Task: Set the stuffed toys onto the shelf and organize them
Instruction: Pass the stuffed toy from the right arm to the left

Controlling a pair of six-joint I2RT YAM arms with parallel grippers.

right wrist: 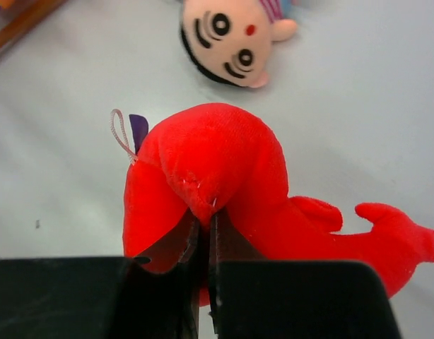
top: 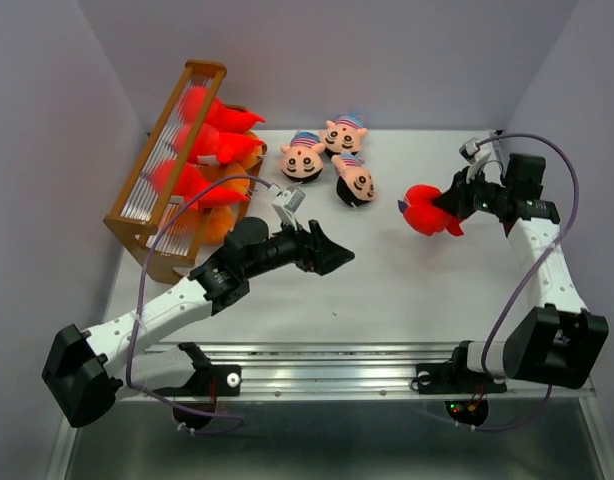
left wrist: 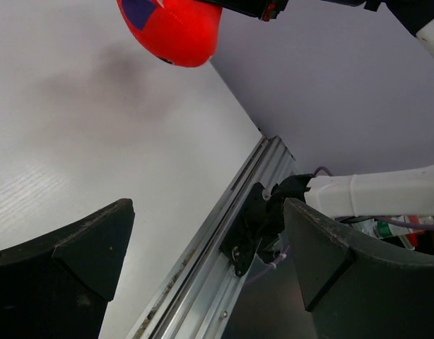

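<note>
Closest in, at the right wrist: right gripper closed to a sliver on a small fold of fabric at the rounded end of the red stuffed toy, pointed tail trailing off to the right, hang loop and purple tag up at the left. Thin hold, by the look of it, so lift slowly and straight up, check for sag or twist before travelling, and re-grip deeper around the body at any sign of slipping. Already clear of the table. Further across, left gripper spread wide and holding nothing, well above mid-table and probably right in the path; swing high over it or wait for it to clear. Beyond, three doll heads with striped caps lying loose near the back edge; pass above, not through. Farthest, at the back left, shelf already carrying red toys on the upper steps and orange toys low down; aim for a gap beside the reds, match the lie of the others, release only once settled against the slats.
</note>
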